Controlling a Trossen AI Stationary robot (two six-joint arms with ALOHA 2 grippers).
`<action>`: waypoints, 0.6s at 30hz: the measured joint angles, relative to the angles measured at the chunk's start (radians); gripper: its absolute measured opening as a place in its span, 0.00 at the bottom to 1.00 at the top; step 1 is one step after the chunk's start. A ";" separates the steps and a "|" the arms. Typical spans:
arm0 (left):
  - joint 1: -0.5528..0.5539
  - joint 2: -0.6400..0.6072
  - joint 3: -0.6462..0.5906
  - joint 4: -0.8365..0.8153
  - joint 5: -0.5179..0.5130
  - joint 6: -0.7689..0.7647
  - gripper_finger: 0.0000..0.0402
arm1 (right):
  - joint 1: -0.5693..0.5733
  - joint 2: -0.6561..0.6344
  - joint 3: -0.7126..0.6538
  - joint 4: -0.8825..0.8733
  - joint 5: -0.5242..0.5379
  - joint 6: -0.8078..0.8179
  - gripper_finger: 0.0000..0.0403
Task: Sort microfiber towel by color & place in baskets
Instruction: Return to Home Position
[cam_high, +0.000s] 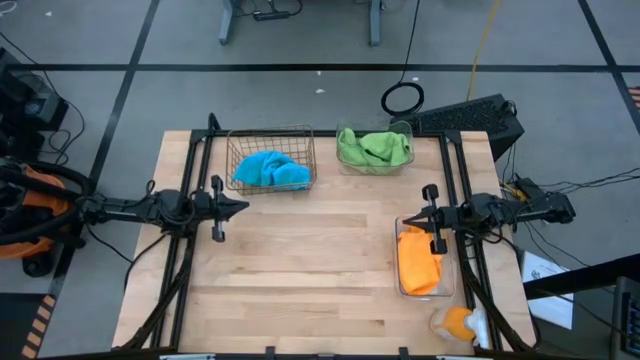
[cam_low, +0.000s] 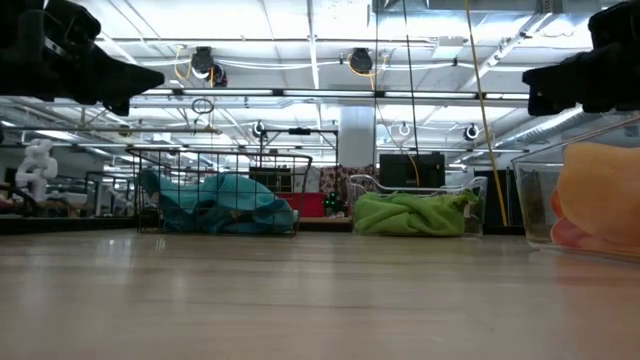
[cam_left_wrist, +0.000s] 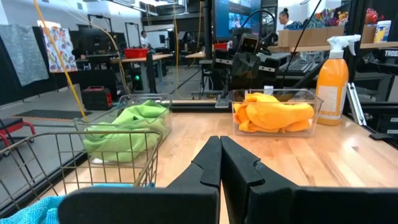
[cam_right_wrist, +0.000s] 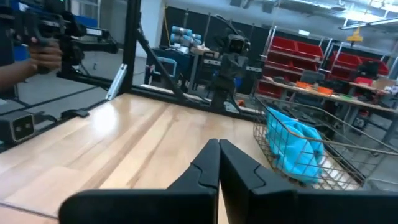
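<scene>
both arms sit raised off the table (cam_high: 300, 270), and you can see nothing in either gripper.

left gripper (cam_high: 238, 208): at 9 o'clock on the table, pointing in toward the centre. the left wrist view shows its jaws pressed together with no gap, holding nothing.

right gripper (cam_high: 408, 219): at 3 o'clock, pointing in toward the centre, its tip over the 12 o'clock end of the lower clear bin (cam_high: 450, 290). the right wrist view shows its jaws closed flat against each other, empty.

towels, all inside containers:
- blue towel (cam_high: 270, 172) is bunched in the wire basket (cam_high: 300, 135), at 11 o'clock on the table.
- green towel (cam_high: 375, 148) is in the upper clear bin (cam_high: 345, 165), at 1 o'clock, just beside the wire basket but not touching it.
- orange towel (cam_high: 418, 262) is heaped in the lower clear bin, at 4 o'clock by the table's right edge. you cannot tell from these views whether that heap is one towel or more.

no towel lies on the bare wood between the arms.

an orange spray bottle (cam_high: 455, 322) with a white head stands at 5 o'clock, just beside the lower clear bin's near end.

a person's hand (cam_right_wrist: 38, 55) shows in the room beyond the table in the right wrist view, on some dark gear, well apart from both grippers.
</scene>
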 joint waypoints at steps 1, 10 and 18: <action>0.000 0.000 0.000 -0.002 0.000 0.000 0.01 | 0.000 0.000 0.000 0.000 -0.004 0.005 0.00; 0.000 0.000 0.000 -0.018 -0.001 -0.003 0.01 | 0.000 0.000 0.000 -0.014 -0.050 -0.012 0.00; 0.000 0.000 0.000 -0.017 -0.002 -0.003 0.01 | -0.017 0.000 0.000 -0.014 -0.040 -0.067 0.00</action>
